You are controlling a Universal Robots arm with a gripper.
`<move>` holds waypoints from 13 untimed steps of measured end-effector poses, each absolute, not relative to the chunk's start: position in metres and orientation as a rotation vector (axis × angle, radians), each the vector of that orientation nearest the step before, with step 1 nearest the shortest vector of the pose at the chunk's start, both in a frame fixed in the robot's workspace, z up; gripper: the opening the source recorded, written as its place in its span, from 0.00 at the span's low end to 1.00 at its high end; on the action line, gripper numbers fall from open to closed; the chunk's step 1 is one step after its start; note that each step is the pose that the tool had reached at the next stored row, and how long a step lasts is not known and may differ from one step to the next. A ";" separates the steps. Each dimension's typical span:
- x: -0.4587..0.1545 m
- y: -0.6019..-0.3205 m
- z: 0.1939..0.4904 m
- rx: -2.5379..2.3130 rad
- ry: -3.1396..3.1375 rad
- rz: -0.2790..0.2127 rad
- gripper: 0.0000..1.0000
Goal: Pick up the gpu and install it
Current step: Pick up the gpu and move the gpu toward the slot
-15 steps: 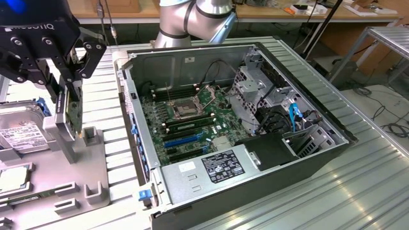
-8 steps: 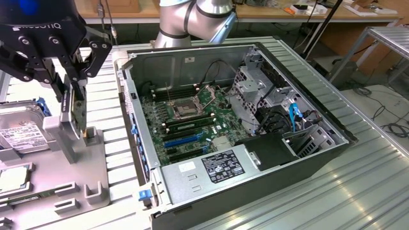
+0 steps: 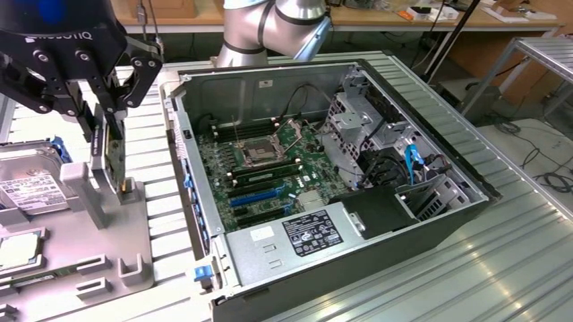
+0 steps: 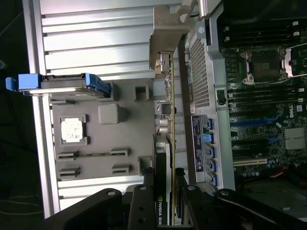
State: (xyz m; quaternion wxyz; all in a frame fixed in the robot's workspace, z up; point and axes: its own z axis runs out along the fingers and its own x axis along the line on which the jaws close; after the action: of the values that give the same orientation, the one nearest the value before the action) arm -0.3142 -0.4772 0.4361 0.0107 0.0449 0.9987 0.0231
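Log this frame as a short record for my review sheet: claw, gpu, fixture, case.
claw: closed on the gpu's top edge
gpu: held in the claw above the gray fixture, outside the case, not installed
hard drive: standing in the same fixture, on the exterior view's left
computer case: lying on its side, open
motherboard: exposed, blue slots unoccupied

The ribbed metal surface (image 3: 519,268) carries a grey parts holder (image 3: 143,231) directly beneath the end effector (image 3: 106,131) and, just beside it, an open computer case (image 3: 421,241) lying on its side.
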 end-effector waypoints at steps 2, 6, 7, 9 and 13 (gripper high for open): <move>-0.312 -0.477 0.436 0.140 3.116 0.072 0.27; -0.307 -0.477 0.437 0.140 3.116 0.072 0.27; -0.305 -0.477 0.436 0.140 3.116 0.072 0.27; -0.302 -0.477 0.437 0.140 3.116 0.072 0.27; -0.297 -0.477 0.437 0.140 3.116 0.072 0.27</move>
State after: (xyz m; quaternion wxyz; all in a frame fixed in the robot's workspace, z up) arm -0.2971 -0.4772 0.4369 0.0107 0.0448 0.9987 0.0231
